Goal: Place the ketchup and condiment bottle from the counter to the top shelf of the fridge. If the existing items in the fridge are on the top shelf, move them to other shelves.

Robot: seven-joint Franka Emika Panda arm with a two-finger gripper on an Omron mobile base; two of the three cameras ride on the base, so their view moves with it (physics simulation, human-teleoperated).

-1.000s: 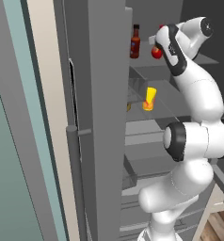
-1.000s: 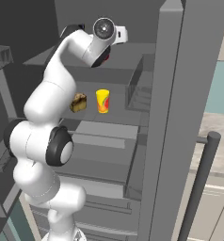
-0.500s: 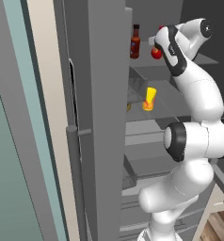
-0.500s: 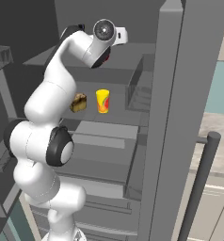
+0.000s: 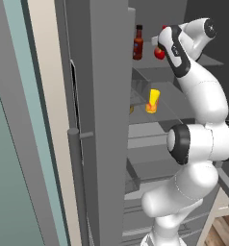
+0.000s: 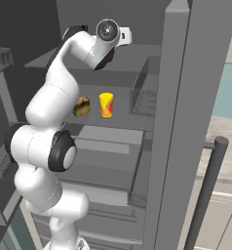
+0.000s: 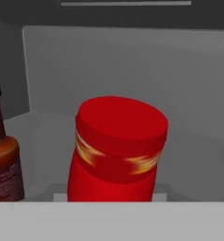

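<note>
The arm is reaching up into the open fridge (image 5: pixel 107 96), with the end effector (image 5: pixel 159 48) sitting at the level of the top shelf (image 5: pixel 208 60). In the left base view the ketchup (image 5: pixel 159 53) is showing as a small red shape right at the hand, partly hidden by the white wrist.

In the hand view the ketchup (image 7: pixel 116 150) is standing close in front of the camera, red cap up and yellow-orange band around its shoulder, leaning slightly to one side. The fingertips themselves are showing there as pale blocks at the bottom, on either side of the ketchup; the jaws are standing wide apart, clamped on the ketchup (judged from how tightly the bottle is sitting against the hand in both base views).

The condiment bottle (image 5: pixel 138 43) is standing upright on the top shelf, to the left of the ketchup and apart from it; in the hand view it (image 7: pixel 3 155) is appearing at the left edge, dark cap and brown label.

One shelf lower, the yellow cup (image 6: pixel 106 105) with its red marking and the brown lump (image 6: pixel 81 106) are sitting side by side, near each other. The yellow cup (image 5: pixel 153 101) is also showing in the left base view, well below the end effector.

The fridge's bar handle (image 6: pixel 205 190) is standing in the foreground of the right base view.
</note>
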